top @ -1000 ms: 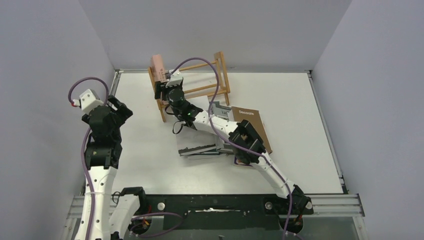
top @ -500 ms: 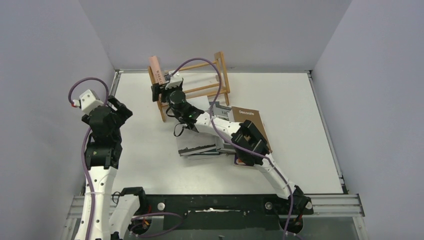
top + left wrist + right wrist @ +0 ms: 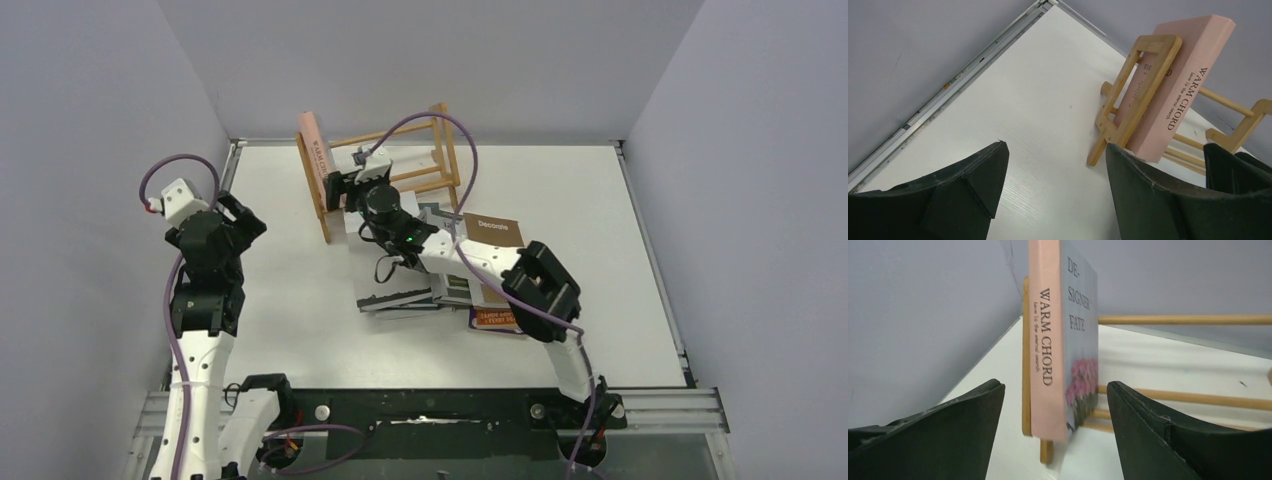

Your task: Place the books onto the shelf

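The left end effector (image 3: 233, 214) hung well to the left of the shelf (image 3: 441, 150), its fingers spread and holding nothing. At the shelf's left end stood the pink "Warm Chord" book (image 3: 316, 150), upright on the rails and leaning against the ladder end. It was the only book the shelf held. Just on the near side of it, the right end effector (image 3: 1055, 390) was spread wide, with a visible gap between each finger and the book. Nearer than the shelf and toward its right, the remaining books (image 3: 440, 285) lay flat in a loose pile on the counter (image 3: 300, 270), the brown "Decorate" (image 3: 497, 228) among them. The hardbacks looked stiff and smooth-covered, best pinched across their thickness near the spine. The orange paperback (image 3: 497, 318) would probably flex.
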